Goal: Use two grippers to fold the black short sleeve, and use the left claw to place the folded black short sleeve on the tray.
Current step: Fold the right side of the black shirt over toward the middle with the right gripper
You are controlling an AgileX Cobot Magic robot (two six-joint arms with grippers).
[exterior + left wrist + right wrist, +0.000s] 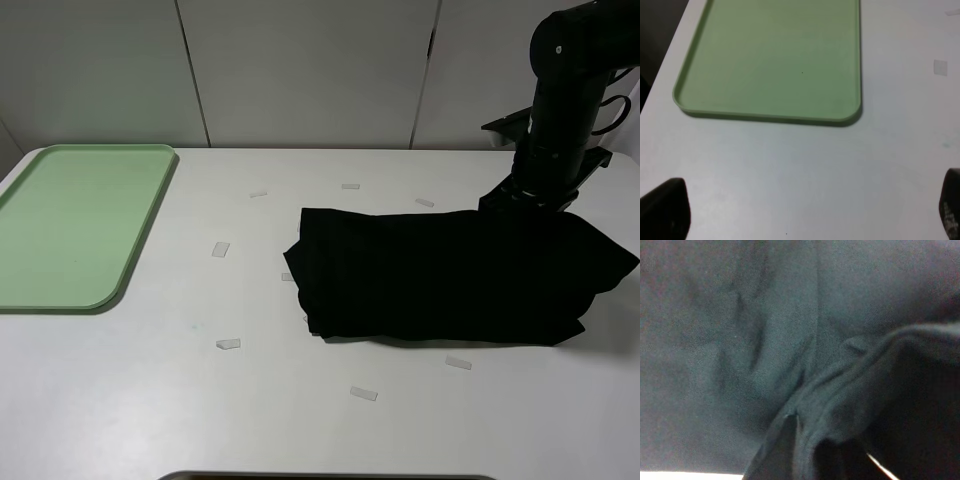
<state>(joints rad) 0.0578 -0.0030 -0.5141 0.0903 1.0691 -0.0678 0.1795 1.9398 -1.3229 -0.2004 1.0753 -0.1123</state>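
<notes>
Exterior high view, clock directions taken from the table centre, 6 = near edge.

- Table (150, 400): white and flat. Small pale tape scraps (364, 394) lie scattered from 6 o'clock out to 12 o'clock, all flat on the surface.
- Black short sleeve (450, 285): at 3 to 4 o'clock, folded into a wide, rumpled bundle with its right end lifted off the table. Its nearer edge is roughly straight. One tape scrap sits just beside that edge, and another just beside the left end.
- Tray (60, 290): pale green with a low rim and rounded corners, at 9 to 10 o'clock, running off the left edge of the view. It is well apart from the shirt, and bare table lies between them.
- Right arm (565, 100): at 1 to 2 o'clock, black, coming down steeply. The right gripper (515, 200) meets the far right edge of the shirt.
- Pale wall panels (300, 70) at 12 o'clock, behind the table.

Left wrist view: the left gripper (807, 207) hangs over bare table. The two dark fingertips (665, 210) are spread wide with nothing between them. The tray's near rounded corner lies beyond them, apart from the gripper.

Right wrist view: creased black fabric fills the view, very close to the camera. The jaws are hidden, so I cannot tell whether they are spread or pinching the cloth.
</notes>
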